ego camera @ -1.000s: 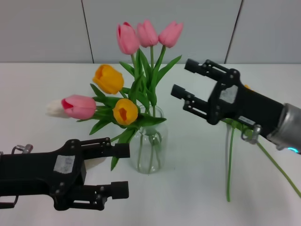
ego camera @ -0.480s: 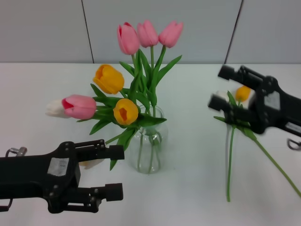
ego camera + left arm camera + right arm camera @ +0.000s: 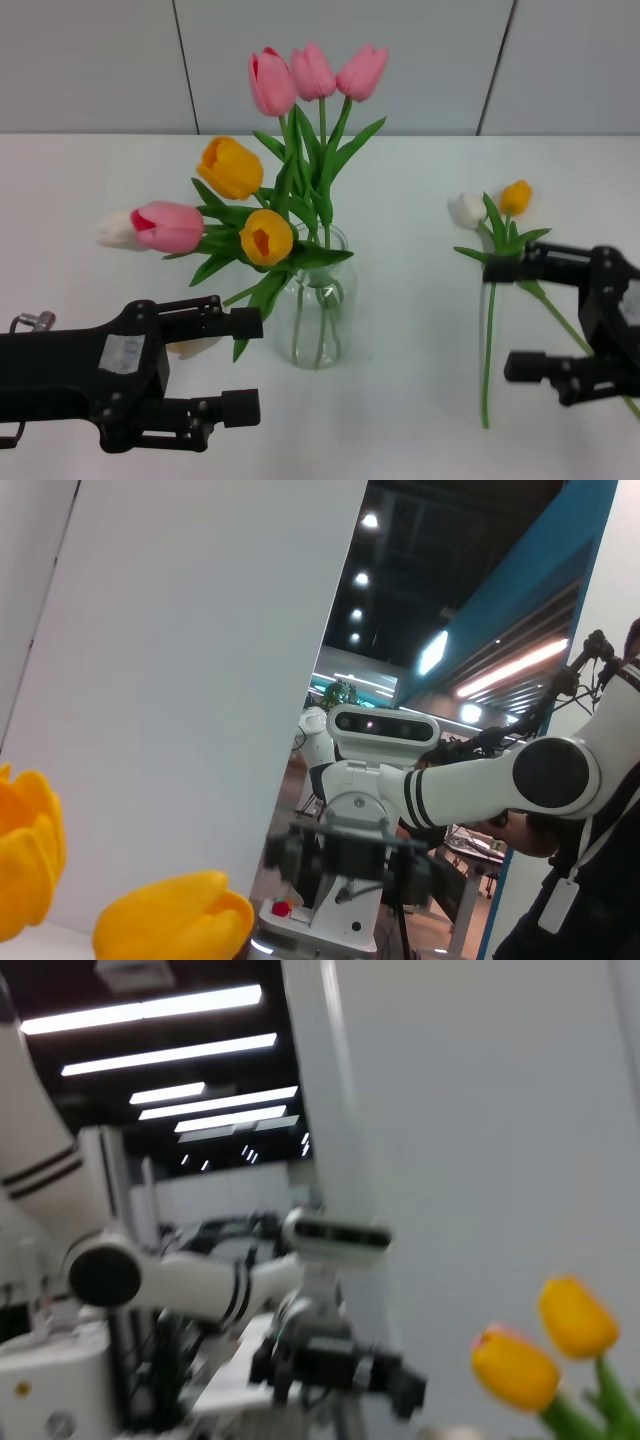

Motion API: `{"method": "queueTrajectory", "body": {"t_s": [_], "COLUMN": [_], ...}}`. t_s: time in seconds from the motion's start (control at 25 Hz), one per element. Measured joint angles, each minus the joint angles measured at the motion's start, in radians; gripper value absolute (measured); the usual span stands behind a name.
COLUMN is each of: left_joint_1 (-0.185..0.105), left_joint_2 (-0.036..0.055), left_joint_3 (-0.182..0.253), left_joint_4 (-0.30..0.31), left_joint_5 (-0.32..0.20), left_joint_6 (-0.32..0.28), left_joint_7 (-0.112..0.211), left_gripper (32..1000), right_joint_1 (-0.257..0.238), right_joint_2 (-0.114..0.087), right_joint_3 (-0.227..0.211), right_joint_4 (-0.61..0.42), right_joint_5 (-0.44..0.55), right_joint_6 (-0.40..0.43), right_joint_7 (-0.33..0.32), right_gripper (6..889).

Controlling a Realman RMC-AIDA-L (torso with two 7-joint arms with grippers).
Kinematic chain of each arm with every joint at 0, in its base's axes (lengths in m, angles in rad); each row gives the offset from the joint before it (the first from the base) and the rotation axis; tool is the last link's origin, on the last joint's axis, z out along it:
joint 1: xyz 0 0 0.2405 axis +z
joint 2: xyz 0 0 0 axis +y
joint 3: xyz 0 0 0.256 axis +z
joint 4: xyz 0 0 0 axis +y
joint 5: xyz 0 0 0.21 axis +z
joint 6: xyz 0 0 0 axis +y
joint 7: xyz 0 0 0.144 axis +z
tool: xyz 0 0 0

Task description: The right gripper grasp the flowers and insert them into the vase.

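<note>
Vase (image 3: 322,310): clear glass, upright near the middle of the white counter (image 3: 420,400), holding a bunch of pink, orange and one white tulip (image 3: 275,190) on green stems. Loose flowers (image 3: 492,290): one white and one orange tulip lying on the counter well to the right of the vase, stems crossing, heads pointing away from the robot. Right end effector (image 3: 515,320): released, fingers spread, raised at the right edge over the loose stems, gripping nothing; left end effector (image 3: 245,365): likewise released and empty, raised at front left, just beside the vase.
</note>
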Motion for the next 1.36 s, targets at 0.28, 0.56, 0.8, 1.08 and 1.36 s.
{"method": "queueTrajectory", "body": {"t_s": [0.28,0.56,0.8,1.08,1.36], "left_joint_1": [-0.002,-0.004,-0.008,-0.006,0.0], "left_joint_2": [0.0,-0.0002,-0.0002,-0.0002,-0.0002], "left_joint_3": [0.0,0.0,0.0,0.0,0.0], "left_joint_4": [0.004,0.004,0.004,0.004,0.004], "left_joint_5": [0.0,-0.004,-0.005,-0.002,-0.003], "left_joint_6": [0.0,0.001,0.001,0.001,0.001], "left_joint_7": [0.0,-0.003,-0.006,-0.009,-0.01], "left_gripper": [840,841,842,844,844], "right_joint_1": [0.019,0.02,0.022,0.023,0.02], "right_joint_2": [0.005,0.008,0.008,0.012,0.013], "right_joint_3": [-0.001,0.005,0.008,0.008,0.009], "right_joint_4": [-0.011,-0.009,-0.01,-0.011,-0.011], "right_joint_5": [-0.068,-0.07,-0.071,-0.072,-0.066], "right_joint_6": [0.001,0.007,0.01,0.037,0.044], "right_joint_7": [0.015,0.015,0.015,0.016,0.016], "right_gripper": [870,870,870,870,870]}}
